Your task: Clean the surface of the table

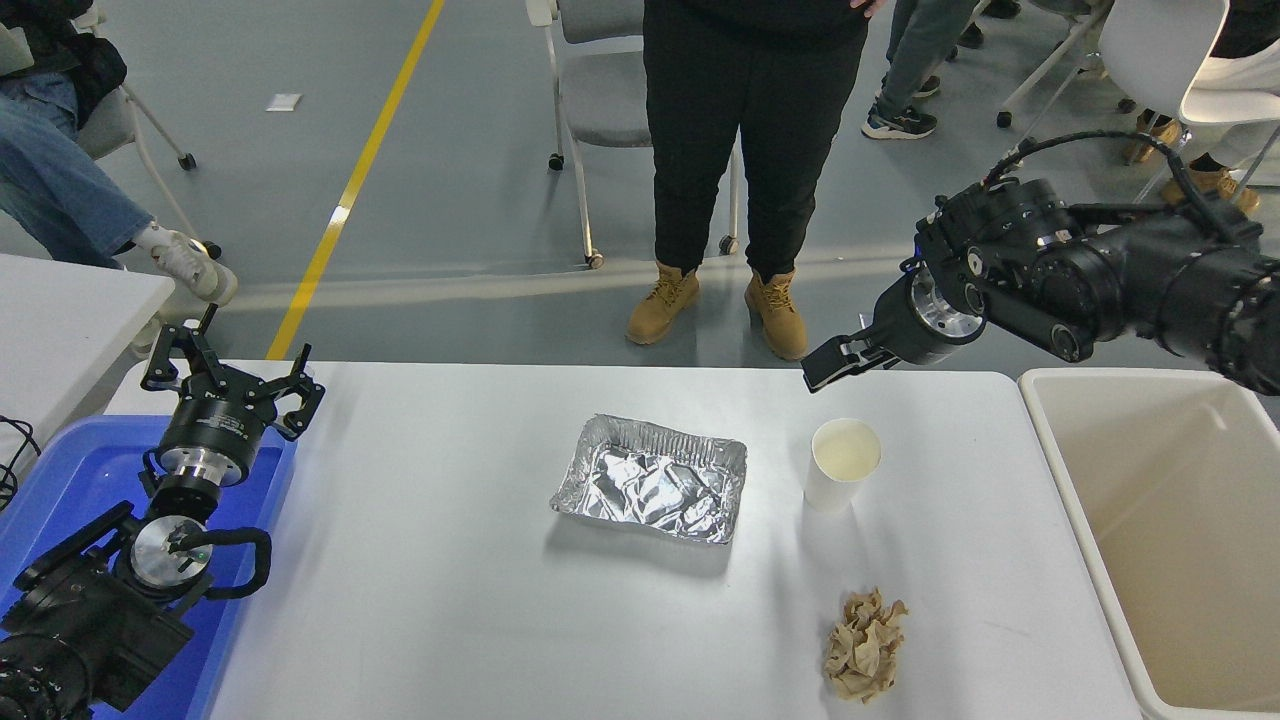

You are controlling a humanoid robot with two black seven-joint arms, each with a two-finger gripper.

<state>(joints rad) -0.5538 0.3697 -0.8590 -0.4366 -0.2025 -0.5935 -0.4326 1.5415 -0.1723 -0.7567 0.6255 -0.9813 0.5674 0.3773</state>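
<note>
Wide, matte white table surface (450,620) with rounded corners, filling the lower middle of the view. On it, near the centre, a crinkled foil tray (652,480); just to its right, apart from it, an upright white paper cup (842,464); nearer the camera, a crumpled brown paper wad (864,645). To the right of the table, a beige tub (1180,540); at its left end, a blue bin (60,480). Left gripper (228,372) parked at lower left above the blue bin, fingers spread. Right gripper (826,364) reaching in from the right edge, poised above the far table edge just beyond the cup, touching nothing; fingers seen edge-on, so how far apart they are cannot be told for sure. Beyond the table, a standing person's legs in tan boots (720,305).
</note>
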